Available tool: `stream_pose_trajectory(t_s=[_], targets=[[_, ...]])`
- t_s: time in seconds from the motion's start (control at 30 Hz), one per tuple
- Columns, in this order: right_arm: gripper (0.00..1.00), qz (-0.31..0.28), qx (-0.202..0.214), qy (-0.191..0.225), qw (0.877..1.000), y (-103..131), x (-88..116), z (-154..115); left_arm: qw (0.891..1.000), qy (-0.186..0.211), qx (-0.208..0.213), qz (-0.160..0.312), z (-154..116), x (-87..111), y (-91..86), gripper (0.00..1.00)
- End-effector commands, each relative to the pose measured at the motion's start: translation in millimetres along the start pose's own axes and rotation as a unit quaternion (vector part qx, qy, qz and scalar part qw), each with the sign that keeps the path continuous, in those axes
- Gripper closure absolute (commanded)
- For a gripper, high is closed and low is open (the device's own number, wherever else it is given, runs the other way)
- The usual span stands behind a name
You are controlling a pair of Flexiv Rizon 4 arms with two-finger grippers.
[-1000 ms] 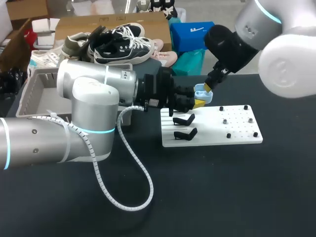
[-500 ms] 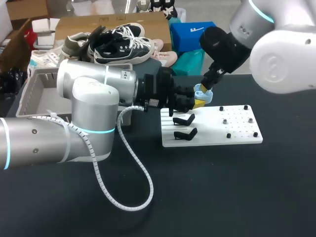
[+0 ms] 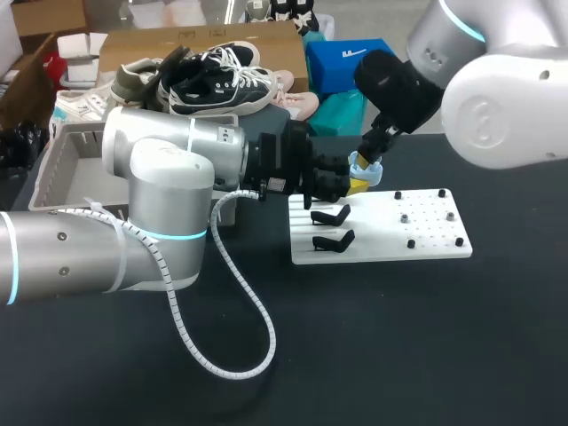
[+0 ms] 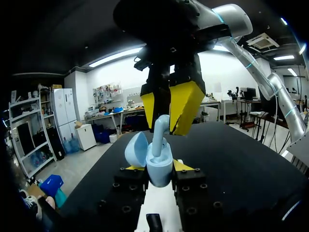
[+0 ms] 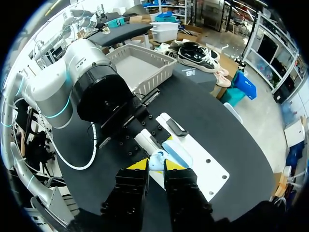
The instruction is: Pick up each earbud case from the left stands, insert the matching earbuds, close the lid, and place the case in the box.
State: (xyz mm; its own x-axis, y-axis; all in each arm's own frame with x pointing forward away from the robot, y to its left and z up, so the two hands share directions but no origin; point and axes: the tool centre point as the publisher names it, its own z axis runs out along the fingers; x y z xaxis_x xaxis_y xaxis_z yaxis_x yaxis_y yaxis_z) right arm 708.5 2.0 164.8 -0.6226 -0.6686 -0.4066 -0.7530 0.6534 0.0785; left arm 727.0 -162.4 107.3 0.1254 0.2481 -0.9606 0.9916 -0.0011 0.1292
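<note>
**Upper middle of the head view:** the left gripper, reaching in sideways from the frame's left, clamps a pale blue earbud case between its yellow tips. The case hangs just above the far left corner of a flat white board.

The earbud case is smooth, glossy plastic, rounded like a pebble. In the left wrist view the earbud case stands upright between that gripper's pads, touched from both sides. Its long axis is vertical and its mouth faces up. The domed lid is hinged open and tilts off to one side.

The right gripper comes down steeply from the frame's upper right. Its wedge-shaped yellow fingers are drawn narrow on a pale blue earbud. The earbud's slim stem points down from those fingers, and its lower end sits in the case's open mouth. That puts the earbud directly beneath the right gripper and directly above the left one.

In the right wrist view the right gripper looks down on the same earbud case, with the black end of the left arm just beyond it.

Two black, hook-shaped stands rest on the board's left part, below the grippers in the frame. A grey plastic box sits at the left edge of the matte black table.
</note>
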Motion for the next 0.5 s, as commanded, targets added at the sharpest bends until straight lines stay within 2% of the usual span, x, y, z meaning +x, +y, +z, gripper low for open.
stream_pose_trajectory(t_s=[0.03, 0.5], targets=[[1.00, 0.001, -0.001, 0.003, 1.000, -1.3, -2.1, 3.2, 1.000, -0.001, -0.001, 0.000, 0.1, 0.3, -0.5, 1.00], [1.00, 0.003, -0.005, 0.003, 1.000, -0.9, -2.4, 7.3, 1.000, -0.001, -0.001, 0.000, 0.1, 0.3, -0.5, 1.00]])
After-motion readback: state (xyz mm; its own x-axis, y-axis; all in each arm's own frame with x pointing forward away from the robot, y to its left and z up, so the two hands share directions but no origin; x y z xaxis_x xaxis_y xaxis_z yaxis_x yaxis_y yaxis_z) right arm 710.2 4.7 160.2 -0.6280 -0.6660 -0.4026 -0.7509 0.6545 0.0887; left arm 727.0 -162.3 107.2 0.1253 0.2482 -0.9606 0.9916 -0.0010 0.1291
